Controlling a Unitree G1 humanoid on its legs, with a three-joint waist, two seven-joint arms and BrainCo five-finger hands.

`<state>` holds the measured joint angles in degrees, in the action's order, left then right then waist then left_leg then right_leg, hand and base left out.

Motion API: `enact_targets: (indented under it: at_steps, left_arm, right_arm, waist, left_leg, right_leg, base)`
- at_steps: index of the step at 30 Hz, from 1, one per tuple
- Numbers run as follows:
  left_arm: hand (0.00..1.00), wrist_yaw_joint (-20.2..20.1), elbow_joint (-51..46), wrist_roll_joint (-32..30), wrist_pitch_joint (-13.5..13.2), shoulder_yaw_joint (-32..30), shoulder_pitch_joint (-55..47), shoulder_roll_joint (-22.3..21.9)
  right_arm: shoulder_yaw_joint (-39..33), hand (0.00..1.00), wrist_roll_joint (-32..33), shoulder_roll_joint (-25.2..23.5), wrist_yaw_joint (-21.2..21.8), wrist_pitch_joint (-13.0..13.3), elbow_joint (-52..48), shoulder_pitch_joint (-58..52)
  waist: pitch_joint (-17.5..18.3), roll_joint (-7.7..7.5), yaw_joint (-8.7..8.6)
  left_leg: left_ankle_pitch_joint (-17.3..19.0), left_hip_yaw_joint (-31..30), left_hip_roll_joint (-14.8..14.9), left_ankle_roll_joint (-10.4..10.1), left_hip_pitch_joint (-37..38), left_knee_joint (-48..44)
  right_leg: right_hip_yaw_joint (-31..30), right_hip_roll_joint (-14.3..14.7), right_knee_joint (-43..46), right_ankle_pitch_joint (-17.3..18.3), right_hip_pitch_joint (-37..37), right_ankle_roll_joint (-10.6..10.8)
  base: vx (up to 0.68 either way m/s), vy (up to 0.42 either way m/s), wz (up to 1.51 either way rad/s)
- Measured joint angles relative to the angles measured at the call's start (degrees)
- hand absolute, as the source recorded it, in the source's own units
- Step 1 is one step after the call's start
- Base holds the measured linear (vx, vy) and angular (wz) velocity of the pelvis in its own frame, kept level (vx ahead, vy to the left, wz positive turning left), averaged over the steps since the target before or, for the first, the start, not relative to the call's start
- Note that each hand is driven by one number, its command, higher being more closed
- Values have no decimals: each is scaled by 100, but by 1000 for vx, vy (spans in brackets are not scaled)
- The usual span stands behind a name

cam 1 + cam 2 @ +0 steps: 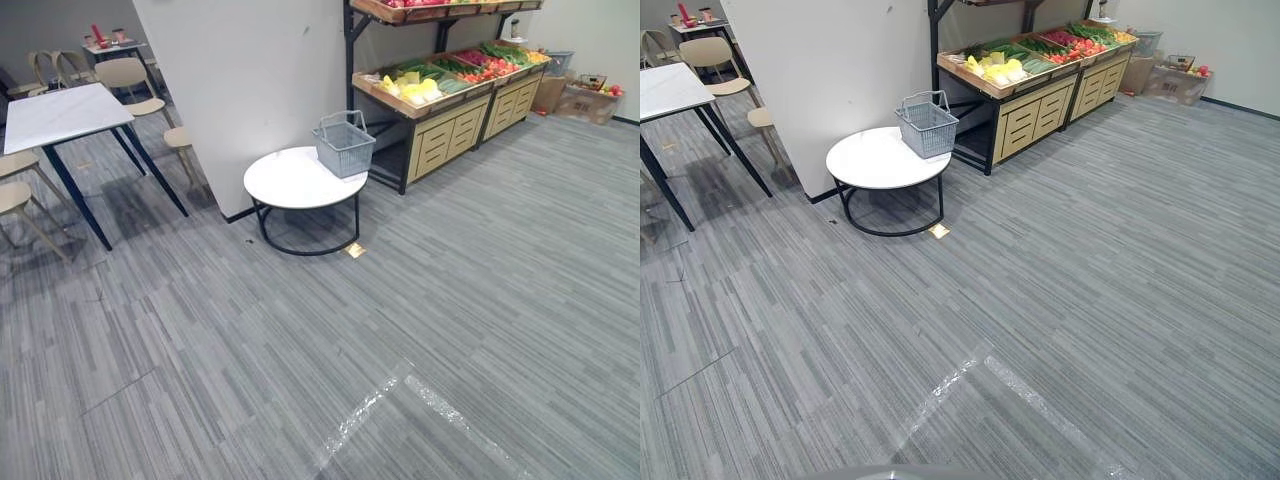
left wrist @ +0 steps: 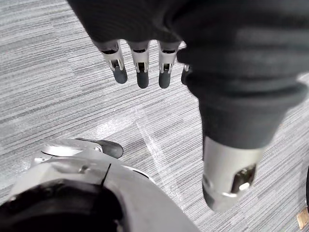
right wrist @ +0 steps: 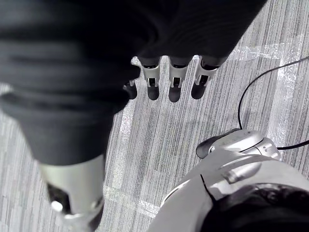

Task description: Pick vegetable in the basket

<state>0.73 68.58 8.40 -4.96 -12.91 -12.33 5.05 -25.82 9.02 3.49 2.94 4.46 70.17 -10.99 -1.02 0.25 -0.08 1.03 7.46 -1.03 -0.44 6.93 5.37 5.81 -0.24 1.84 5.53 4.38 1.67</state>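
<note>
Two empty hands, left hand (image 2: pixel 140 65) and right hand (image 3: pixel 175 79), fingers loosely straight; basket (image 1: pixel 344 143) on round table (image 1: pixel 285 182) near vegetables (image 1: pixel 450 75), handy for filling.

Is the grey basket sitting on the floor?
No, the grey basket stands on the round white table, at the edge nearest the vegetable stand.

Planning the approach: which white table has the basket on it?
The round table by the produce stand: the grey basket stands on its far edge. The rectangular table further left carries no basket.
</note>
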Motion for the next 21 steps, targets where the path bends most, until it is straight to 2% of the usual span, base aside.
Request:
enact_targets:
  at_steps: [10, 21]
  left_arm:
    - [0, -4, 205, 6, -114, -50, 99, -9]
    - [0, -8, 214, -1, -109, -101, 101, -19]
  right_arm:
    - [-144, 0, 0, -11, 1, 8, 44, 172]
    - [-312, 0, 118, -48, 17, 10, 52, 193]
  waist:
    - [-72, -2, 23]
    - [-96, 0, 20]
  left_leg:
    - [122, 131, 116, -183, 145, 1]
    - [131, 142, 197, -187, 153, 2]
  right_leg:
    - [-17, 124, -210, -9, 221, 13]
    - [-30, 211, -319, -26, 283, 35]
  base:
    - [53, -45, -5]
    - [-11, -38, -1]
